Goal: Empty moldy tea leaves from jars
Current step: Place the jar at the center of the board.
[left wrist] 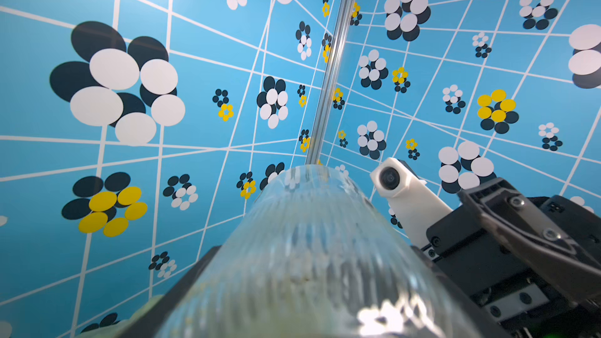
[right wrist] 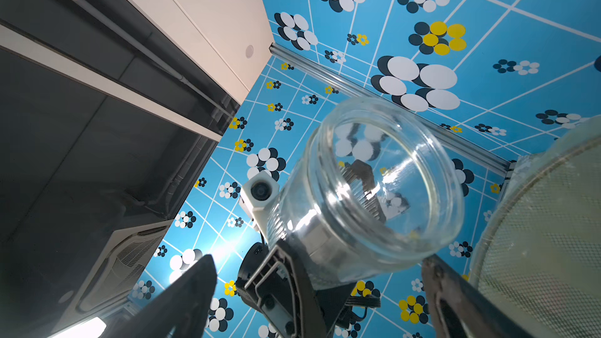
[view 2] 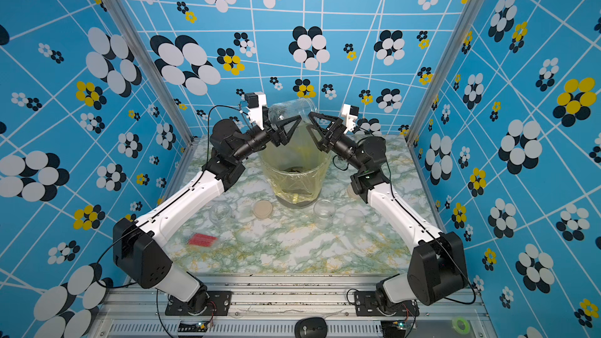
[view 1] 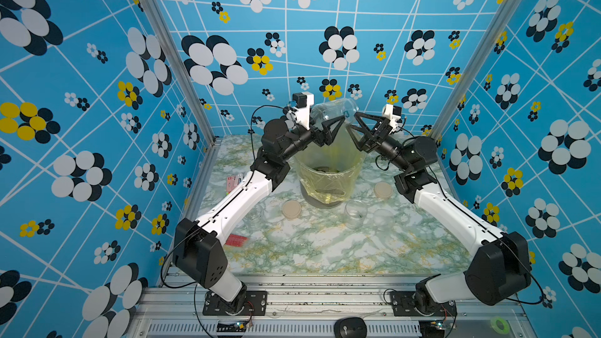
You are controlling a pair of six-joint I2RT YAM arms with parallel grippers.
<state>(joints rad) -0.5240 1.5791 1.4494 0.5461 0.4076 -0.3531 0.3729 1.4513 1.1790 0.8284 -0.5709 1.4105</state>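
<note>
Glass, clear and lidless, an open jar [view 1: 253, 217] stands upright at the far left of the marble-patterned table [view 1: 325, 255], partly behind the left arm, with a red packet [view 1: 236, 240] nearer the front edge. Just right of it a beige lid [view 1: 291, 209] lies flat. Behind that stands the bin [view 1: 304, 170], lined with a yellow bag, and in both top views a dark patch of tea leaves [view 1: 325, 169] lies at its bottom. Above the bin's far rim the left gripper [view 1: 327, 125] is clamped on a second jar [view 1: 335, 110], held nearly on its side with the open mouth toward the right gripper. Through its walls this jar looks empty, apart from faint pale smears seen in the left wrist view. The right gripper [view 1: 355, 125] hangs just beside that mouth, jaws spread wide and holding nothing. In front of the bin, to the right, a third jar [view 1: 356, 212] stands open and empty with a translucent lid [view 1: 383, 217] just beside it. A second beige lid [view 1: 383, 189] lies further back, near the right arm
</note>
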